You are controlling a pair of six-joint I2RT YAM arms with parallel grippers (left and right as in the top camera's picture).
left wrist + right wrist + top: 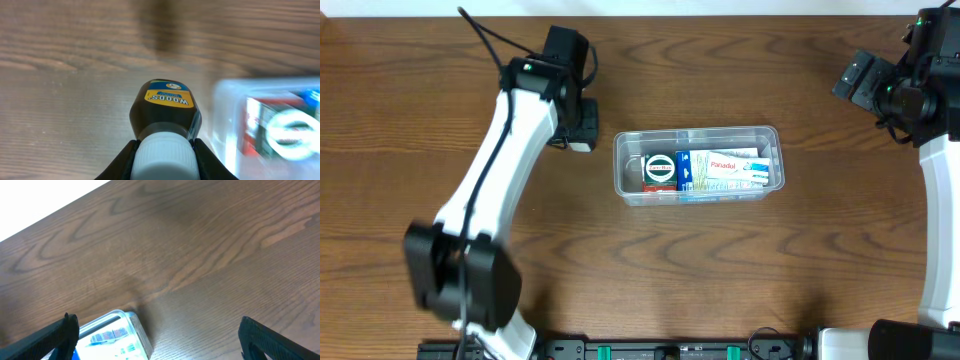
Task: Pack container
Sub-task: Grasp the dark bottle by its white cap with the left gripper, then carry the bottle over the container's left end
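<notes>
Two grippers are seen over a brown wooden table [670, 290] with a wavy, streaked grain. The container [698, 133], a clear plastic tub of rectangular shape with rounded corners and a raised rim, is set near the middle of the table, its long side running left to right. Inside it, a white and blue carton [725, 168] is laid flat on the right. A round black-and-white face [659, 168] is seen over something red on the left.

The left gripper [164, 150] is pressed against a bottle [167, 112] just left of the container. The bottle is made of dark brown glossy material with rounded shoulders. A yellow label printed "WOODS'" is borne on it, and a white ribbed cap [162, 162] is fitted at the near end. The cap is pinched from both sides by the black fingers [122, 161]. Whether the bottle is touching the wood cannot be told from these views. In the left wrist view the container is blurred at the right edge, close beside the bottle.

The right gripper [160, 332] is held well apart from the container, at the far right of the table. Its dark fingers are spread wide, and nothing is gripped between them. Only bare grain and one rounded corner of the container are framed below.
</notes>
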